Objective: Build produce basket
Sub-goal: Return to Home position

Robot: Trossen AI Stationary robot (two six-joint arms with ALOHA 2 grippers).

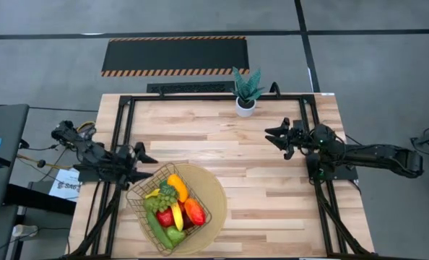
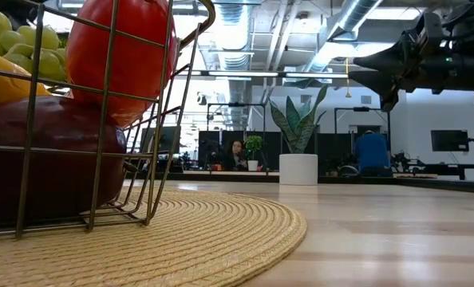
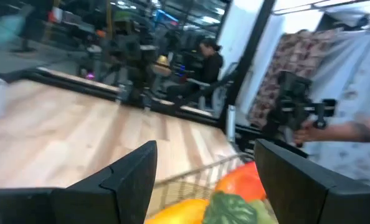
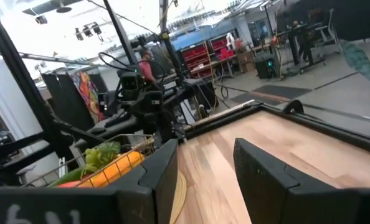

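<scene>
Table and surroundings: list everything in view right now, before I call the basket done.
table: one, light wood
basket: one, golden wire, on the mat near the left arm
mat: one, round, tan, under the basket
produce: piled, count unclear; red, yellow, orange and green pieces, green grapes on top, all in the basket
plant: one, green, white pot, at the table edge
floor mat: one, black with striped edges, beyond the table
people: at least two, in the room behind
left tool: open, empty, at the basket's edge
right tool: open, empty, over the table's right side

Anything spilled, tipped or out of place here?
Nothing stands out. The produce is all inside the basket on the mat, the potted plant stands upright, and the left gripper and right gripper are open and empty.
</scene>
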